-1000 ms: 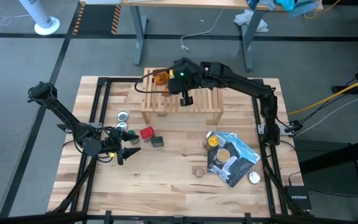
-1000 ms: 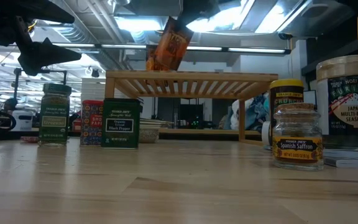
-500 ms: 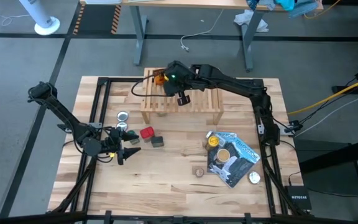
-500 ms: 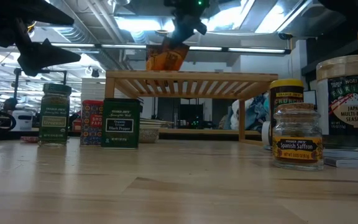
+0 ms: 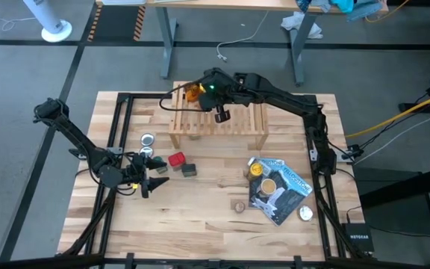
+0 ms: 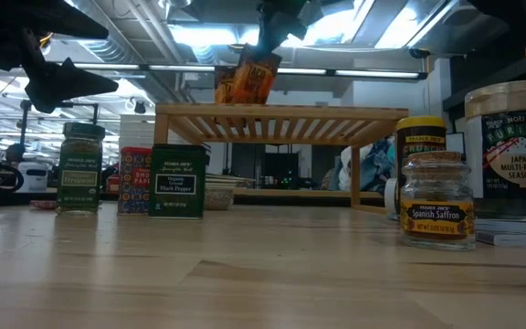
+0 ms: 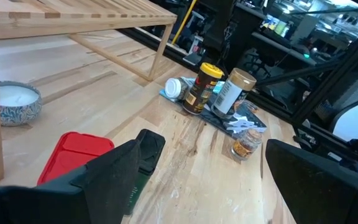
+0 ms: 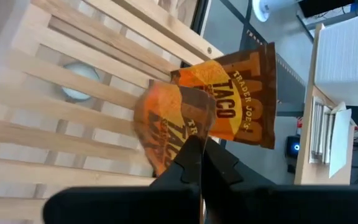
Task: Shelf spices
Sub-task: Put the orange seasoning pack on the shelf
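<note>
Since a second ago, one of the orange packets (image 8: 191,118) has been swung upright and lowered a little at the left end of the shelf (image 5: 219,123). It is pinched tight in the closed right gripper (image 8: 199,160) and is held just above the slats. The left gripper (image 5: 154,181) is held wide open, with nothing in it, near the red tin (image 5: 176,158) and green jar (image 6: 79,168) on the table (image 5: 200,202).

Bare slats (image 5: 237,119) right of packets (image 5: 192,93)

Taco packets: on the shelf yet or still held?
One is on the shelf, the other still held. The right gripper is shut on one taco packet, which hangs over the shelf, bottom edge about at its slats; contact unclear.
</note>
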